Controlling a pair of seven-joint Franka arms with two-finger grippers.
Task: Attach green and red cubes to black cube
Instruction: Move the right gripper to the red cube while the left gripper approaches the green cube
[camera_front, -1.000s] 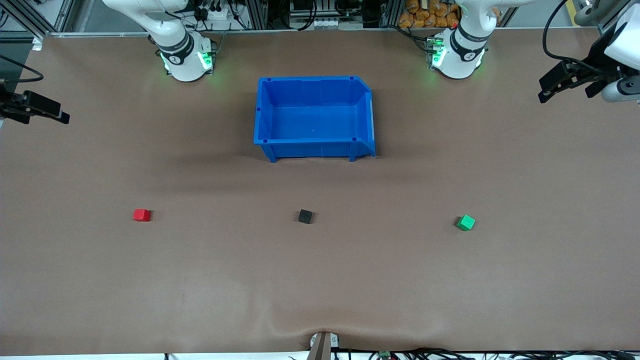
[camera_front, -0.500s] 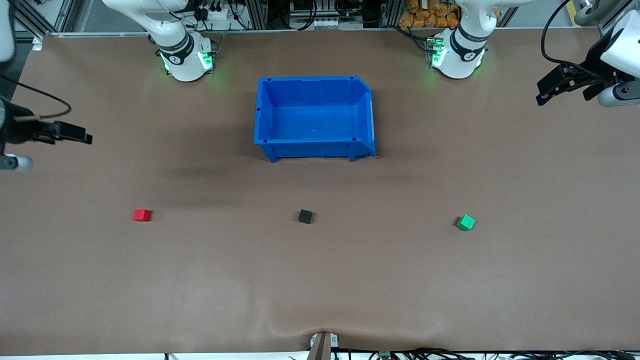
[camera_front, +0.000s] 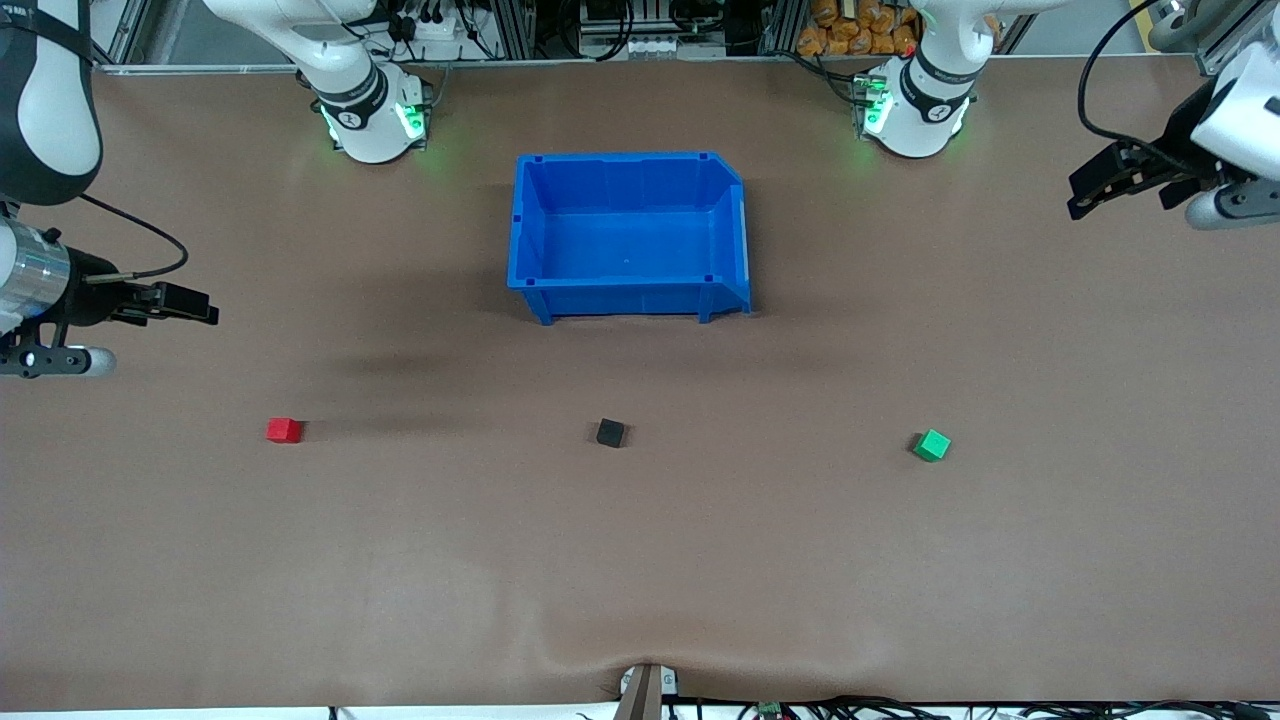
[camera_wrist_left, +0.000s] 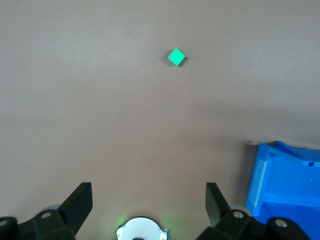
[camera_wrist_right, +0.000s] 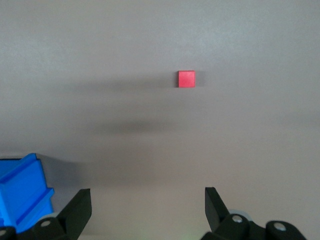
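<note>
Three small cubes lie apart in a row on the brown table. The black cube (camera_front: 610, 433) is in the middle, the red cube (camera_front: 283, 430) (camera_wrist_right: 186, 79) toward the right arm's end, the green cube (camera_front: 931, 445) (camera_wrist_left: 176, 57) toward the left arm's end. My right gripper (camera_front: 205, 308) (camera_wrist_right: 147, 200) hangs open and empty above the table at the right arm's end, short of the red cube. My left gripper (camera_front: 1080, 195) (camera_wrist_left: 149, 197) hangs open and empty high at the left arm's end, well away from the green cube.
A large blue bin (camera_front: 628, 236) stands between the two arm bases, farther from the front camera than the black cube; its corner shows in both wrist views (camera_wrist_left: 285, 185) (camera_wrist_right: 20, 192). The left arm's base (camera_wrist_left: 141, 231) shows between the left fingers.
The right gripper has swung inward and down over the table toward the red cube. The left gripper has shifted slightly inward. The cubes have not moved.
</note>
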